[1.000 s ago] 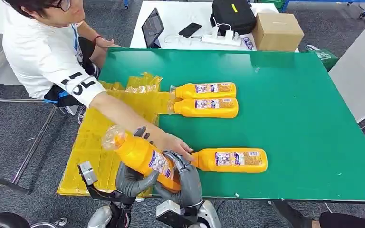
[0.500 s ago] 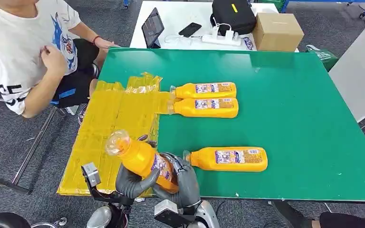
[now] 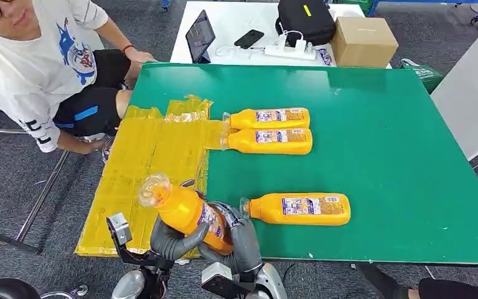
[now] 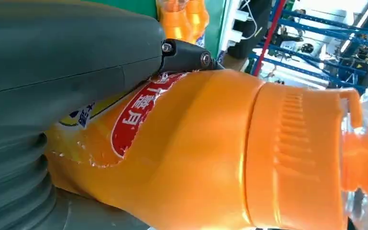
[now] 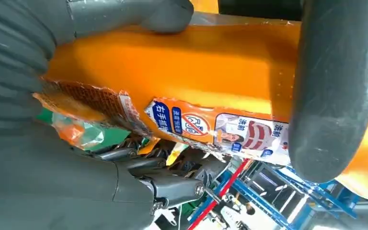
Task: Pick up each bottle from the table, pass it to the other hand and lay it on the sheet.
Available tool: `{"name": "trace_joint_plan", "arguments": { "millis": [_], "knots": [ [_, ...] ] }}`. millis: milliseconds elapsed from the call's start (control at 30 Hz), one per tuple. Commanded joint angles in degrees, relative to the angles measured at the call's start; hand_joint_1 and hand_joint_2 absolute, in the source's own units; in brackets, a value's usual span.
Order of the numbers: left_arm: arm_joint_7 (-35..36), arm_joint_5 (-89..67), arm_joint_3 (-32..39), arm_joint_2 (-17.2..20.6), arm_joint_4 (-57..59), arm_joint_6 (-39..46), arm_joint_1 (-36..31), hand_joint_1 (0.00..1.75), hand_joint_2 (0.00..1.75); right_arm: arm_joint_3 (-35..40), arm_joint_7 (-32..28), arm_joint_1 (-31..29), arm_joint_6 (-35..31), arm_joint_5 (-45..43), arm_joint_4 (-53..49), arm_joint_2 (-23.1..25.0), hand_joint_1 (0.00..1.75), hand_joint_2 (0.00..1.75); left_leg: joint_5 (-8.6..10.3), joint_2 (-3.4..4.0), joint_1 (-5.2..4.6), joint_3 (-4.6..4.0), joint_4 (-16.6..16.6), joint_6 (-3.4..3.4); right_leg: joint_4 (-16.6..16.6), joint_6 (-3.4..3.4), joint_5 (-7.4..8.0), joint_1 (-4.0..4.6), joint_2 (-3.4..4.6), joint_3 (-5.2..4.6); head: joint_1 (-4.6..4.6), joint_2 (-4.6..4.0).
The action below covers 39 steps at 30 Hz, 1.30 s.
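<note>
Both hands hold one orange bottle [image 3: 187,210] tilted above the table's near left corner, its clear cap up and to the left. My left hand [image 3: 171,240] grips it from the left, and my right hand [image 3: 239,240] grips its lower body. The same bottle [image 4: 206,153] is close up in the left wrist view, and its torn label [image 5: 211,127] shows in the right wrist view. Another orange bottle [image 3: 299,208] lies on the green table [image 3: 379,137] just right of my hands. Two more bottles [image 3: 267,118] [image 3: 267,141] lie side by side, caps on the yellow sheet [image 3: 155,156].
A person [image 3: 43,62] in a white shirt sits at the far left beside the sheet. Behind the green table stands a white table with a tablet [image 3: 199,36], a phone [image 3: 248,38], a black bag [image 3: 304,20] and a cardboard box [image 3: 362,41].
The person's arm, which reached across the sheet to the bottle near my hands, has drawn back to the far left. The held bottle has tipped slightly more upright.
</note>
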Motion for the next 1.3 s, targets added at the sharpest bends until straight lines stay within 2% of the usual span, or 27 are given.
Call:
{"name": "trace_joint_plan", "arguments": {
  "millis": [33,167,233,267,300,533,733,800,833,867,900,1000,1133,1300],
  "knots": [
    [1.0,2.8,1.8,-0.3,1.4,2.3,-0.7,1.75,1.75,0.3,0.3,0.1,3.8,-3.1,-0.1,1.0,0.00,0.00,-0.10,0.05,0.04,0.24,0.0,-0.05,0.0,-0.08,-0.09,0.05,-0.02,0.24,0.00,0.00],
    [-0.7,-0.3,7.3,-0.6,-0.1,12.1,-3.6,1.75,1.75,-3.5,0.3,3.6,10.4,-7.7,-13.4,-0.7,0.00,0.00,-0.12,0.07,0.07,0.14,0.1,-0.05,0.0,-0.10,-0.09,0.09,-0.01,0.14,0.02,0.00],
    [-0.4,-0.2,7.5,-0.4,-0.1,12.2,-3.9,1.75,1.75,-3.7,0.3,3.8,10.6,-7.5,-14.1,-0.7,0.00,0.00,-0.01,-0.07,0.03,-0.01,0.0,-0.03,0.0,-0.05,-0.05,0.04,-0.13,-0.01,0.00,0.00],
    [-0.4,-0.2,7.5,-0.4,-0.1,12.2,-3.9,1.75,1.75,-3.7,0.3,3.8,10.6,-7.5,-14.1,-0.7,0.00,0.00,-0.18,-0.08,0.11,0.26,0.1,-0.07,0.1,-0.14,-0.20,0.13,-0.20,0.29,0.00,0.00],
    [-0.4,-0.2,7.5,-0.4,-0.1,12.2,-3.9,1.75,1.75,-3.7,0.3,3.8,10.6,-7.5,-14.1,-0.7,0.00,0.00,-0.04,-0.04,0.04,0.08,0.0,-0.04,0.0,-0.07,-0.07,0.06,-0.11,0.07,0.00,0.00],
    [-3.3,-0.7,13.8,-0.8,-2.3,20.7,-9.0,1.75,1.75,-8.3,0.3,6.3,13.3,-12.4,-21.4,-0.3,0.00,0.00,-0.07,-0.10,0.07,0.10,0.1,-0.05,0.0,-0.08,-0.11,0.08,-0.20,0.13,0.02,0.00],
    [-4.1,-1.8,14.1,-1.1,-4.4,24.0,-10.7,1.75,1.75,-9.2,0.3,6.5,14.3,-14.7,-22.5,0.1,0.00,0.00,-0.06,-0.06,0.07,0.07,0.1,-0.05,0.0,-0.08,-0.08,0.08,-0.13,0.10,0.00,0.00],
    [-6.7,-6.6,14.1,-0.6,-4.4,29.3,-12.1,1.75,1.75,-8.1,0.3,6.7,12.5,-14.9,-25.7,-0.6,0.00,0.00,-0.13,-0.01,0.11,0.23,0.1,-0.06,0.0,-0.11,-0.12,0.12,-0.11,0.25,0.00,0.00],
    [-8.4,-13.4,13.5,0.1,-3.8,34.8,-13.4,1.75,1.75,-7.0,0.3,6.6,10.5,-15.4,-28.4,-1.3,0.00,0.00,-0.11,-0.05,0.09,0.16,0.1,-0.05,0.1,-0.09,-0.13,0.10,-0.16,0.20,0.00,0.00],
    [-7.5,-18.9,12.4,1.3,-2.5,37.2,-14.7,1.75,1.75,-6.2,0.3,6.3,9.0,-16.2,-30.8,-1.8,0.00,0.00,-0.24,0.00,0.14,0.39,0.1,-0.08,0.1,-0.16,-0.23,0.17,-0.15,0.43,0.00,0.00],
    [-6.9,-28.8,11.1,3.0,-0.3,42.5,-16.5,1.75,1.75,-5.5,0.3,5.8,7.0,-16.6,-32.9,-2.0,0.00,0.00,-0.05,-0.10,0.07,0.01,0.1,-0.05,0.1,-0.07,-0.09,0.08,-0.18,0.04,-0.02,0.00],
    [-1.0,-53.8,10.3,5.2,10.9,51.0,-23.5,1.75,1.75,-5.4,0.3,4.2,5.2,-18.3,-35.8,-1.6,0.00,0.00,0.04,-0.17,0.05,-0.03,0.1,-0.04,0.1,-0.08,-0.06,0.06,-0.23,0.01,0.00,0.00],
    [5.0,-75.1,6.0,10.2,29.2,50.3,-32.4,1.75,1.75,-6.1,0.3,4.1,6.9,-19.6,-37.6,-1.7,0.00,0.00,0.10,-0.20,0.02,0.14,0.0,-0.04,0.0,-0.08,-0.02,0.03,-0.24,0.19,0.00,0.00],
    [4.0,-75.2,6.2,10.7,31.8,50.3,-33.3,1.75,1.75,-6.1,0.3,4.2,6.8,-19.6,-37.9,-1.9,0.00,0.00,0.15,-0.03,0.03,0.15,-0.1,-0.11,0.0,-0.08,0.06,0.04,-0.09,0.14,0.00,0.00]
  ]
}}
